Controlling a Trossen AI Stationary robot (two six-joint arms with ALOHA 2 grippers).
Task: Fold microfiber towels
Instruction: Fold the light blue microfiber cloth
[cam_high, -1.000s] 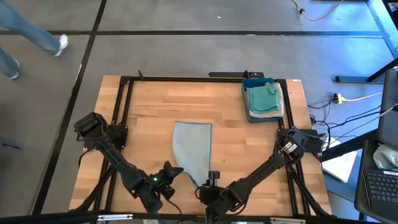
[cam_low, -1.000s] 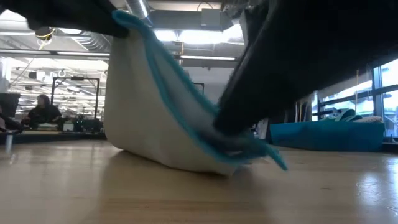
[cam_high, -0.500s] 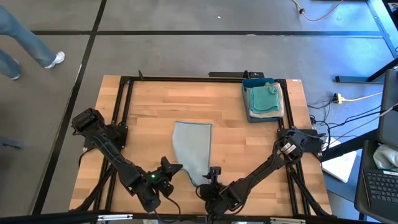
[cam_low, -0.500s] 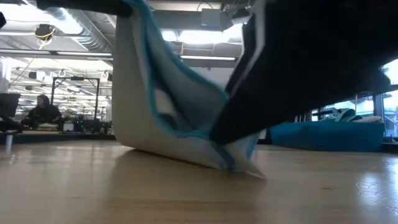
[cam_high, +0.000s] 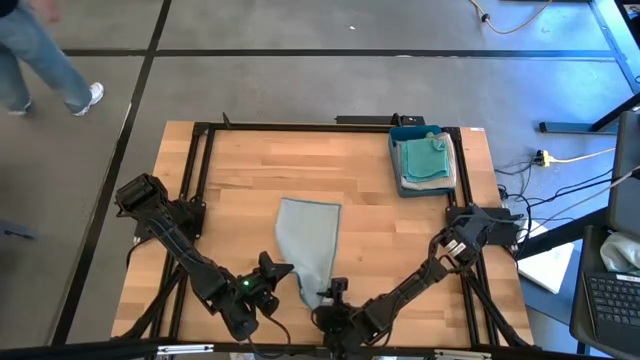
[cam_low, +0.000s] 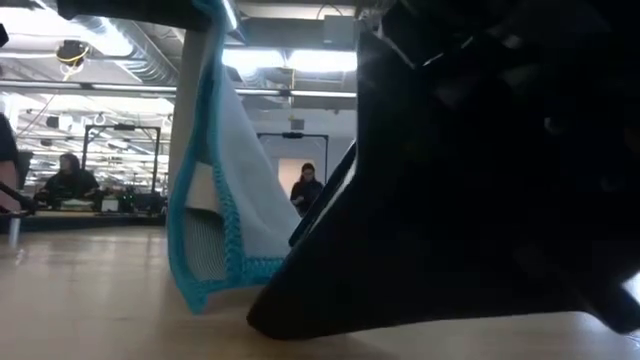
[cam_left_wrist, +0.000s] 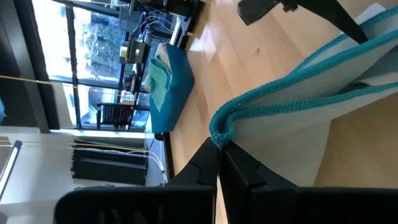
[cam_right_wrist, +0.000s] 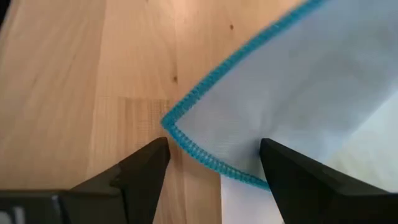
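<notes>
A light grey microfiber towel (cam_high: 308, 240) with a teal hem lies on the wooden table with its far part flat. My left gripper (cam_high: 277, 271) is shut on its near left corner and holds that corner up, so the cloth (cam_low: 210, 200) hangs from it down to the table. My right gripper (cam_high: 335, 291) stands open and low at the near right corner (cam_right_wrist: 171, 123), one finger on either side of it. Several more folded towels (cam_high: 426, 158) are stacked in a blue tray (cam_high: 396, 135) at the far right. My left gripper pinches the towel's near left corner at its teal hem (cam_left_wrist: 219, 133) between its two fingers. It comes from the table's near left side, nearly level. The corner is lifted clear; the cloth slopes down from it, slack, onto the table. My right gripper: I cannot tell whether its open fingers (cam_right_wrist: 147, 167) touch the cloth.
Black frame rails (cam_high: 200, 160) run round the table's edges. Bare wood lies left and right of the towel. A person (cam_high: 45, 55) walks on the floor beyond the far left corner, and other people (cam_low: 305, 190) show in the room behind.
My right gripper has opened wider at the towel's near right corner and sunk toward the table. That corner lies on the table, while the left corner stays raised in my left gripper.
</notes>
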